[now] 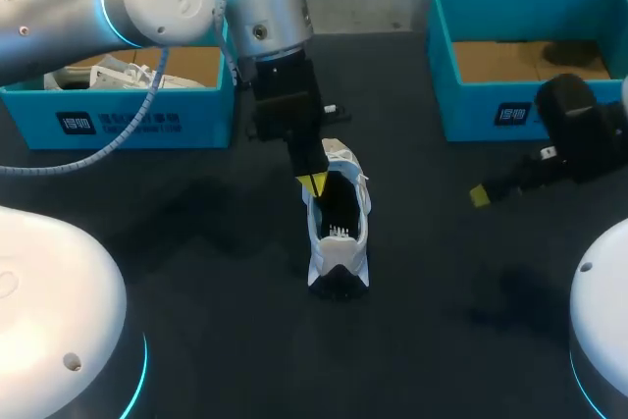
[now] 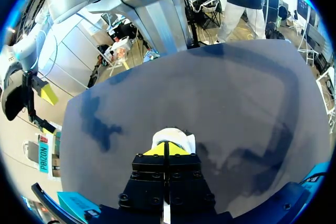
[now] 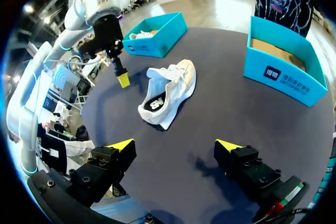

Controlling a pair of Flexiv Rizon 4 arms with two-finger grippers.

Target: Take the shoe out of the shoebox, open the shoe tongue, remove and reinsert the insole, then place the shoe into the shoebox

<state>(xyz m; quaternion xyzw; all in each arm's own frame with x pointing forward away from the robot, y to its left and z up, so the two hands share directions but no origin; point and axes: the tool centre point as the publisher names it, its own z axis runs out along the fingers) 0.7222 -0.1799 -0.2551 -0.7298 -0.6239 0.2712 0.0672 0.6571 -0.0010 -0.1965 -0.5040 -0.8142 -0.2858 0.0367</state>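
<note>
The shoe [image 1: 339, 254], a white trainer, lies on the dark worktop [image 1: 216, 340] in the middle of the head frame, heel toward the lower edge and toe toward the upper. Its mouth faces the camera and shows the dark insole [image 3: 154, 103] with a white mark.

My left hand [image 1: 315, 183] comes down from the upper left with its yellow tips pressed together and nothing between them. It sits at the shoe's left flank, near the tongue. From the left wrist the white upper lies just ahead of the tips. From the right wrist the tips look just clear of the shoe, so I cannot tell whether they touch it.

My right hand [image 3: 175, 148] is at the right of the head frame, well apart from the shoe, with its fingers spread wide and holding nothing.

The left shoebox [image 1: 147, 123], in the upper left, holds another white shoe. The right shoebox [image 1: 471, 110], in the upper right, shows its brown cardboard floor [image 1: 500, 58].
</note>
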